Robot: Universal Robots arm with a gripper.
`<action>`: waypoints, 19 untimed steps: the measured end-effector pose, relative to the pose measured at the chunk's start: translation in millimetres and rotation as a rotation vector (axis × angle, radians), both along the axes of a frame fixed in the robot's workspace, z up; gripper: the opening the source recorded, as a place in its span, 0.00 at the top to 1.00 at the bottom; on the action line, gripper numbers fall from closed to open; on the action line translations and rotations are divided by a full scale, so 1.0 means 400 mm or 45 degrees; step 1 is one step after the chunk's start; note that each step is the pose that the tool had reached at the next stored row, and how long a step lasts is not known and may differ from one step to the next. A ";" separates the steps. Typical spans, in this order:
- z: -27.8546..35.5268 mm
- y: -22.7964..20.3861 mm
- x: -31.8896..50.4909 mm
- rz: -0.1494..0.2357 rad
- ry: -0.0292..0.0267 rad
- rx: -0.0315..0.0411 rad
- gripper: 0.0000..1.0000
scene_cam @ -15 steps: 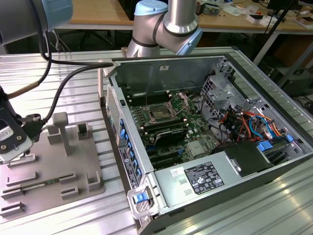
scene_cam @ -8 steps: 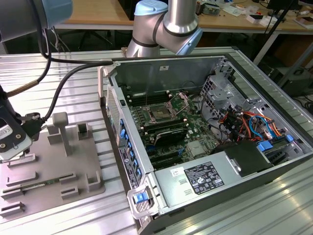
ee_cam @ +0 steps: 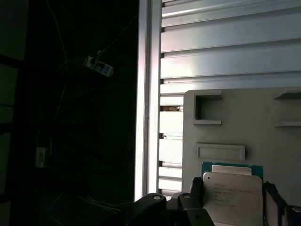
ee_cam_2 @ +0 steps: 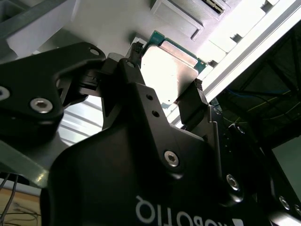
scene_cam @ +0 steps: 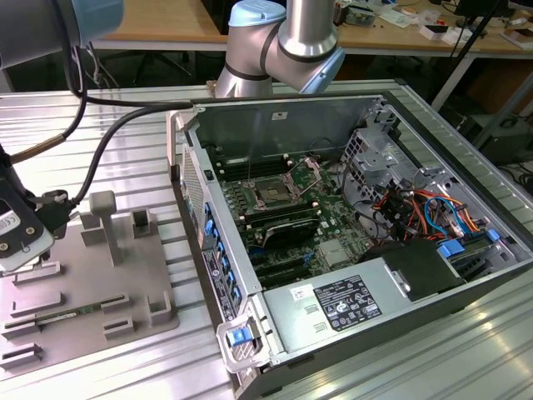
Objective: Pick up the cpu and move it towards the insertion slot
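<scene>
Your jaws are clamped on two opposite edges of the cpu [ee_cam_2: 170,66], so the gripper [ee_cam_2: 165,77] holds it flat above the tray [scene_cam: 133,283]. The slot [scene_cam: 273,193] lies well apart, toward the exterior view's right, inside the case [scene_cam: 266,125].

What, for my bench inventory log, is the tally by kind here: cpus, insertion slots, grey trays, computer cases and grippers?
cpu: 1
insertion slot: 1
grey tray: 1
computer case: 1
gripper: 1
Total: 5
</scene>
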State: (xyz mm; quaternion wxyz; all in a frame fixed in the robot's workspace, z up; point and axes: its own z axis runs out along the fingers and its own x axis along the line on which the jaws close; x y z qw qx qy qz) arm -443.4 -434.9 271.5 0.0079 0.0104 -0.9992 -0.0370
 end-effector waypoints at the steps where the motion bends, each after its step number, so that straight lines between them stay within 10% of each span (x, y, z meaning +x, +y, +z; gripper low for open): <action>1: 0.001 0.000 0.000 0.000 0.0000 0.0000 0.45; 19: 0.037 0.000 0.000 0.000 0.0000 0.0000 0.45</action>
